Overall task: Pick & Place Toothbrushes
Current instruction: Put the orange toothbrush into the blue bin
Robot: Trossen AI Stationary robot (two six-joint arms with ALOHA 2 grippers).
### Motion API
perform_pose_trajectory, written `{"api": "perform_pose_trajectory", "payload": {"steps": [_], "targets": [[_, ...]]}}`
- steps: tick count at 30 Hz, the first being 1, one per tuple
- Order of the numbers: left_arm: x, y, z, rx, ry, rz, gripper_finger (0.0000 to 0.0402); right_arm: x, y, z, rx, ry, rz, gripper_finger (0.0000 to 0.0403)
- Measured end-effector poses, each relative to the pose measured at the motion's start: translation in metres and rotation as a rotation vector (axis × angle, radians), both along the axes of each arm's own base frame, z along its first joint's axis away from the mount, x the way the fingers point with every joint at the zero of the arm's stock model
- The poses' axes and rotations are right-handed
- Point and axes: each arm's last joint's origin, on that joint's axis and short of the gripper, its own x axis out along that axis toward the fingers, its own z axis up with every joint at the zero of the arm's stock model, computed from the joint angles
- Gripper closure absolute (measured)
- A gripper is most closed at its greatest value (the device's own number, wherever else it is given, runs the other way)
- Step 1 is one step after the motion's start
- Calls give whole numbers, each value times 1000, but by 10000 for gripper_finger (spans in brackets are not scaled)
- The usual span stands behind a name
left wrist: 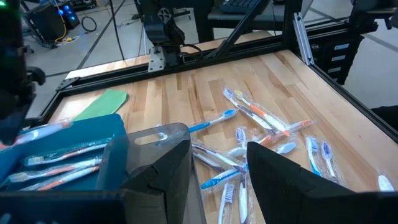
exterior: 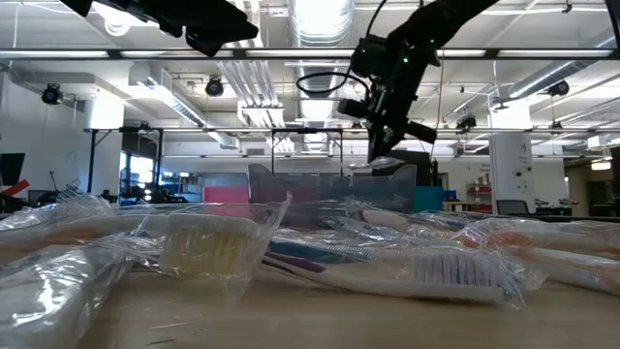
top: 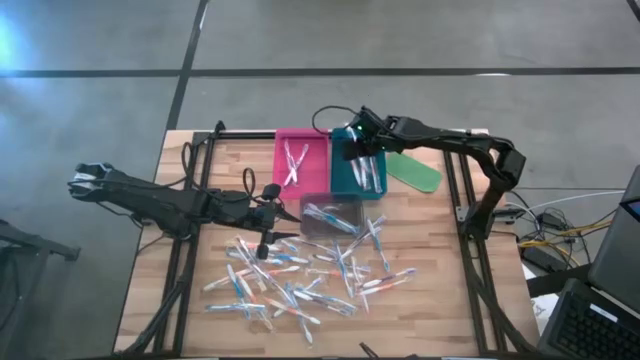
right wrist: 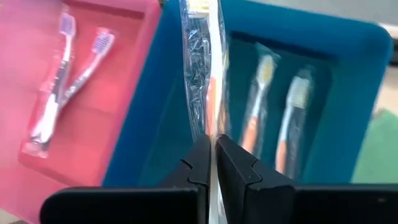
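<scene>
High view: a light wooden bench point(top: 420, 300) framed by black rails carries a pink rectangular tray point(top: 318, 150), a teal rectangular tray point(top: 342, 172) just beside it, and a clear plastic box point(top: 332, 215) in front of both. A flat green oblong piece point(top: 414, 171) lies just beside the teal tray. Dozens of slim wrapped toothbrushes point(top: 300, 280), whitish with blue, orange or pink accents, lie scattered across the near half of the bench; a few lie in each tray and in the clear box. The right gripper point(top: 357, 141) hangs over the teal tray. The left gripper point(top: 268, 238) is raised beside the clear box, at the edge of the scattered pile.

Low view: wrapped toothbrushes fill the foreground. The right gripper point(exterior: 383, 150) hangs above the trays at the back; what it carries is not clear here.

Left wrist view: the left gripper's jaws stand apart with nothing between them, above the clear box's rim point(left wrist: 163, 134) and loose toothbrushes point(left wrist: 261, 124) on the bench. The teal tray point(left wrist: 74, 149) holds several orange-accented brushes.

Right wrist view: the right gripper point(right wrist: 212, 155) has its jaws clenched on a clear-wrapped toothbrush with an orange handle point(right wrist: 200, 68), held over the inside of the teal tray point(right wrist: 336, 93). Two brushes lie in the pink tray, two orange ones in the teal.
</scene>
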Motion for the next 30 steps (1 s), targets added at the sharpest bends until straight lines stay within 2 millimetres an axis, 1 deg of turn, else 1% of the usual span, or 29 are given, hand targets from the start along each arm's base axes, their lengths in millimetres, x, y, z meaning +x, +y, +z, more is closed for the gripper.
{"api": "perform_pose_trajectory", "payload": {"steps": [3,10,18,25,30], "targets": [[0,0,0,0,0,0,239,-9,3,-7,13,5,-28,392],[0,0,0,0,0,0,239,-19,8,-30,-5,-80,-73,392],[0,0,0,0,0,0,239,-28,5,-56,-6,-122,-114,392],[0,0,0,0,0,0,239,-37,6,-70,3,-91,-147,392],[0,0,0,0,0,0,239,-40,7,-75,1,-89,-157,392]]}}
